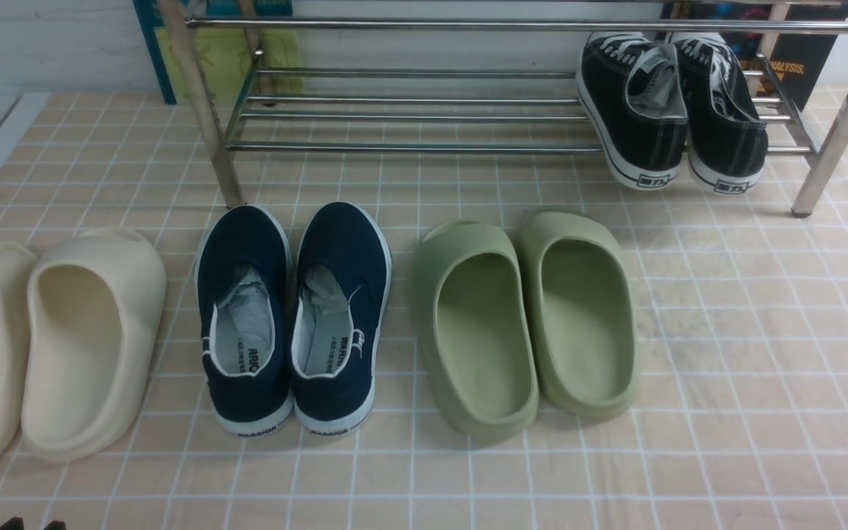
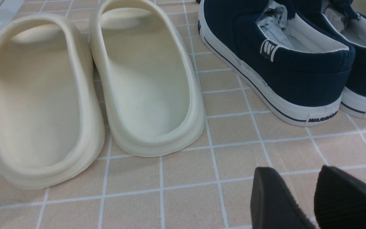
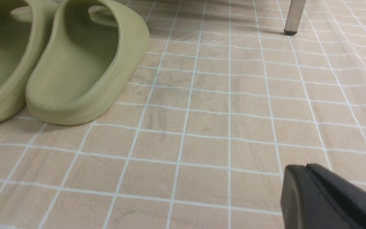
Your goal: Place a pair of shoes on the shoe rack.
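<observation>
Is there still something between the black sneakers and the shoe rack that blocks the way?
Nothing visible does. The black sneakers already rest on the lower bars of the shoe rack, at its right end, heels hanging over the front bar.

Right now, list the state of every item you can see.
Black sneakers: on the shoe rack, heels out.
Navy slip-ons: on the floor, paper-stuffed.
Green slides: on the floor.
Cream slides: on the floor.
Left hand: empty, parted.
Right hand: empty.

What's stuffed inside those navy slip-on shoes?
Crumpled pale paper fills the toe end of both navy slip-ons, above light insoles printed with dark lettering. How far the paper reaches into the toes is hidden by the uppers.
</observation>
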Robot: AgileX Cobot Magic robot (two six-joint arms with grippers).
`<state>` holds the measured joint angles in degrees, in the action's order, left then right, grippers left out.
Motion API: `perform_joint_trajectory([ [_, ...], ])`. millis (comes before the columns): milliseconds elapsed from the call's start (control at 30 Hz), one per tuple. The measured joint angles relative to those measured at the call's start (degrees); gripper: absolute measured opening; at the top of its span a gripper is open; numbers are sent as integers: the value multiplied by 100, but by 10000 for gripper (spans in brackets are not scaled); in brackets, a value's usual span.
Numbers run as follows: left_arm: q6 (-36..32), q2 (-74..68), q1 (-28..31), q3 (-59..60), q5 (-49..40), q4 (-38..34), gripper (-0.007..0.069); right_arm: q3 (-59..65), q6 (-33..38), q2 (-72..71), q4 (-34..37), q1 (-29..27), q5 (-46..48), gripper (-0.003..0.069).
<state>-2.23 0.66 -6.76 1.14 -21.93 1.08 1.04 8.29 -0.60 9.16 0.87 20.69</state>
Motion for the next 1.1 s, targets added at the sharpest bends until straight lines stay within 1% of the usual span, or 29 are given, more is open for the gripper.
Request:
perform_joint_trajectory([
  [833, 0, 0, 0, 0, 0, 0, 239, -2, 0, 0, 0, 0, 17, 48],
  [900, 0, 0, 0, 0, 0, 0, 239, -2, 0, 0, 0, 0, 17, 34],
  [1000, 0, 0, 0, 0, 0, 0, 239, -2, 0, 0, 0, 0, 17, -14],
  [1100, 0, 0, 0, 0, 0, 0, 239, -2, 0, 0, 0, 0, 23, -19],
])
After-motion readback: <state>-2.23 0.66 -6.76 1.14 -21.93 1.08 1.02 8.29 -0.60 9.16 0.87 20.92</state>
